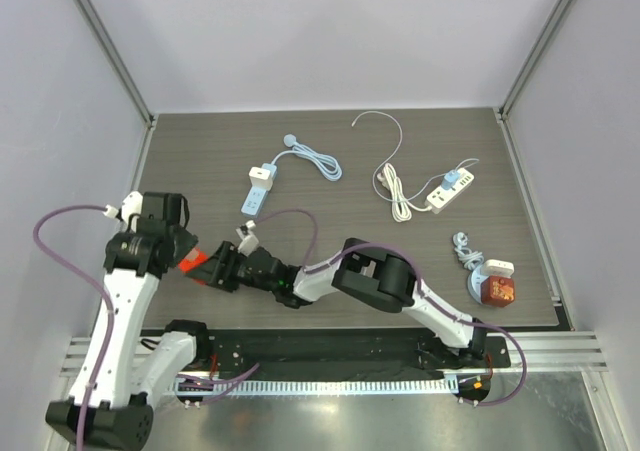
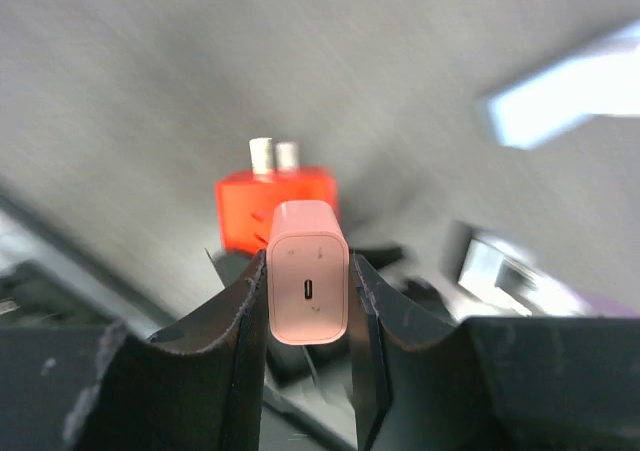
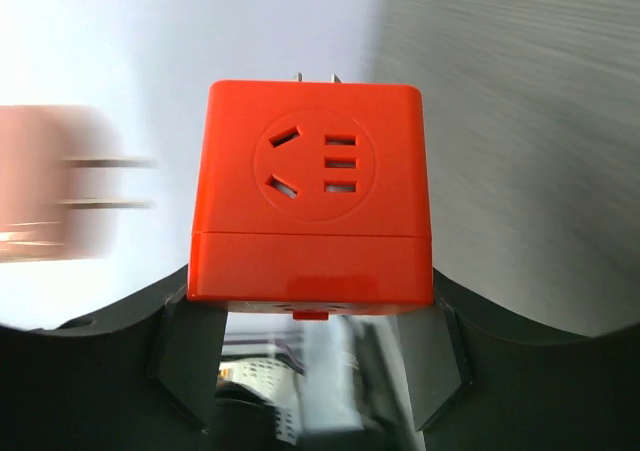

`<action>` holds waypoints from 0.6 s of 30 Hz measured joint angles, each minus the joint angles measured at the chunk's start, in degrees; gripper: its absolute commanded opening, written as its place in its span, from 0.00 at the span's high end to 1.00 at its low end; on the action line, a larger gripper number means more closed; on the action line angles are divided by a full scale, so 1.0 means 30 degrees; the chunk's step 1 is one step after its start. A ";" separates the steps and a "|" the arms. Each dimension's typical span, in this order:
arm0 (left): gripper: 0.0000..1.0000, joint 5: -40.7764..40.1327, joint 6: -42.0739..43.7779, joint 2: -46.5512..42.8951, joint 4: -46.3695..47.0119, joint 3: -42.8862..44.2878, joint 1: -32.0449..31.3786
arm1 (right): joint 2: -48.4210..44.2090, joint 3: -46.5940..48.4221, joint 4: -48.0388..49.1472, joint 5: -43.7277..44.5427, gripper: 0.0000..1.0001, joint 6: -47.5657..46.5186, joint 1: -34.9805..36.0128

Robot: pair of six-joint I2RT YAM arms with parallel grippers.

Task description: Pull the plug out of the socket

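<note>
My left gripper (image 2: 308, 263) is shut on the pale pink plug (image 2: 308, 286), whose rear port faces the left wrist camera. Just beyond it is the orange cube socket (image 2: 275, 211). In the right wrist view, my right gripper (image 3: 312, 299) is shut on the socket (image 3: 312, 191), gripping its lower sides. The blurred plug (image 3: 45, 196) is to its left, its two bare prongs (image 3: 105, 181) pointing at the cube with a small gap. From above, the left gripper (image 1: 185, 243) and right gripper (image 1: 218, 268) meet at the socket (image 1: 196, 264) near the table's front left.
A blue-white power strip (image 1: 256, 193) with a white plug and a coiled cable (image 1: 318, 161) lies at mid-table. A white power strip (image 1: 452, 191) and cord (image 1: 395, 186) lie to the right. Another orange cube with a white plug (image 1: 494, 287) sits at the front right.
</note>
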 measured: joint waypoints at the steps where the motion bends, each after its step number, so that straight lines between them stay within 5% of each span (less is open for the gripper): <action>1: 1.00 0.0379 -0.0080 -0.0546 0.0546 -0.0197 -0.0029 | 0.0102 -0.0525 0.0036 -0.0182 0.99 0.0248 -0.0182; 5: 1.00 0.0714 -0.0073 -0.3512 0.1370 -0.0933 -0.0240 | 0.1377 -0.1851 0.2426 -0.1399 0.99 0.2616 -0.0933; 14: 1.00 0.0328 0.0255 -0.3395 0.1231 -0.1020 -0.0248 | 0.0656 -0.1137 -0.0554 -0.1042 0.98 0.0670 -0.0678; 16: 1.00 0.0131 0.0597 -0.3031 0.1239 -0.0517 -0.0248 | 0.0656 -0.0787 -0.1100 -0.1195 0.84 0.0233 -0.0627; 17: 1.00 -0.0022 0.0765 -0.2878 0.1319 -0.0189 -0.0248 | 0.0663 -0.0590 -0.1399 -0.1311 0.65 -0.0007 -0.0597; 18: 1.00 -0.0168 0.1027 -0.2776 0.1392 0.0095 -0.0248 | 0.0670 -0.0393 -0.1705 -0.1392 0.58 -0.0262 -0.0568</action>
